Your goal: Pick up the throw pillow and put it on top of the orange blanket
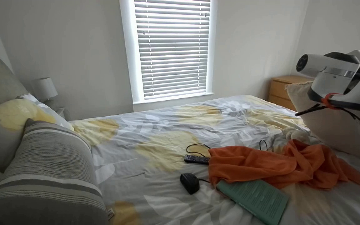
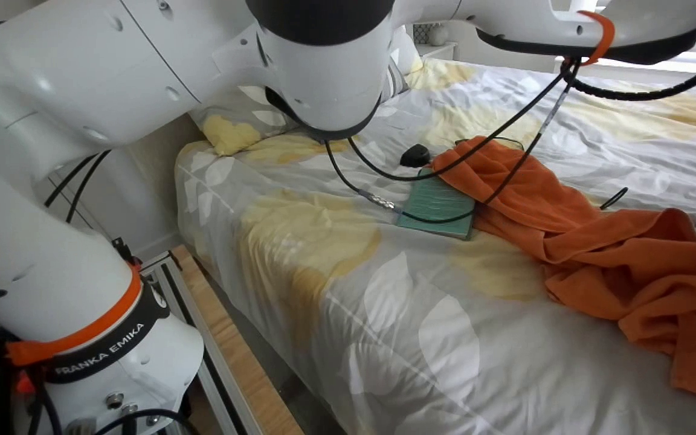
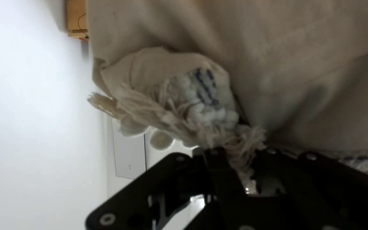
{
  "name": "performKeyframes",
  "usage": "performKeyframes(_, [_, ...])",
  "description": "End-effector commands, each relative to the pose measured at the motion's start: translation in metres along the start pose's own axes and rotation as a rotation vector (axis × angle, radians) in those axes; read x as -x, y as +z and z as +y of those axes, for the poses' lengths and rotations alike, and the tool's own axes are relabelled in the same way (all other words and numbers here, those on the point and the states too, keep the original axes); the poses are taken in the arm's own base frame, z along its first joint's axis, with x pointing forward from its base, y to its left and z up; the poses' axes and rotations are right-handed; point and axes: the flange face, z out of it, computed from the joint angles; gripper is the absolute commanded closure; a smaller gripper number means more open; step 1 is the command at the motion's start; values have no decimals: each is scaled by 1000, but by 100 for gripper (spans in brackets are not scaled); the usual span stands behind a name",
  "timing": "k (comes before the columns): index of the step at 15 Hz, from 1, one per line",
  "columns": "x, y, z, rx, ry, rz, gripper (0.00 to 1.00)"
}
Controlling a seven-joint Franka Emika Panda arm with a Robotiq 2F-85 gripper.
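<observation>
From left to right in an exterior view, a grey striped cushion (image 1: 48, 175) lies at eight o'clock, probably no part of the job; a black mouse (image 1: 189, 183) rests at six o'clock; a green book (image 1: 256, 200) lies at five o'clock, partly covered by the crumpled orange blanket (image 1: 273, 165), which spreads around four o'clock; and at three o'clock, behind the blanket from this camera and partly hidden by the robot arm (image 1: 333, 81), is the cream throw pillow (image 1: 323, 128). The step in hand appears to be the carry: the pillow seems picked up but is not yet on the blanket. The next move likely calls for bringing it toward seven or eight o'clock in this view until it is over the blanket, then lowering it and letting go. In the wrist view, the end effector (image 3: 241, 156), at about five o'clock, is clenched on a frayed tassel at the pillow's corner. The pillow looks soft and loosely creased, plain off-white with a nubbly white trim marked in dark blue; its lower edge is hidden, so whether it touches anything below cannot be told.
</observation>
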Motion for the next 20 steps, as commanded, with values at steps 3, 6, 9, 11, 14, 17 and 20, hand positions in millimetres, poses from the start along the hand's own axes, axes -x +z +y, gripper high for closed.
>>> performKeyframes(3, [-2,-47,-10,-122,-140,-219,34])
performKeyframes(6, [-24,-65,-11,-210,-185,-314,10])
performKeyframes(9, [-53,-82,-7,-295,-227,-419,0])
performKeyframes(11, [-71,-91,-5,-363,-261,-477,0])
performKeyframes(14, [-91,-104,-3,-475,-305,-551,0])
performKeyframes(17, [-109,-114,-2,-596,-329,-612,0])
performKeyframes(20, [-123,-126,-1,-720,-360,-670,0])
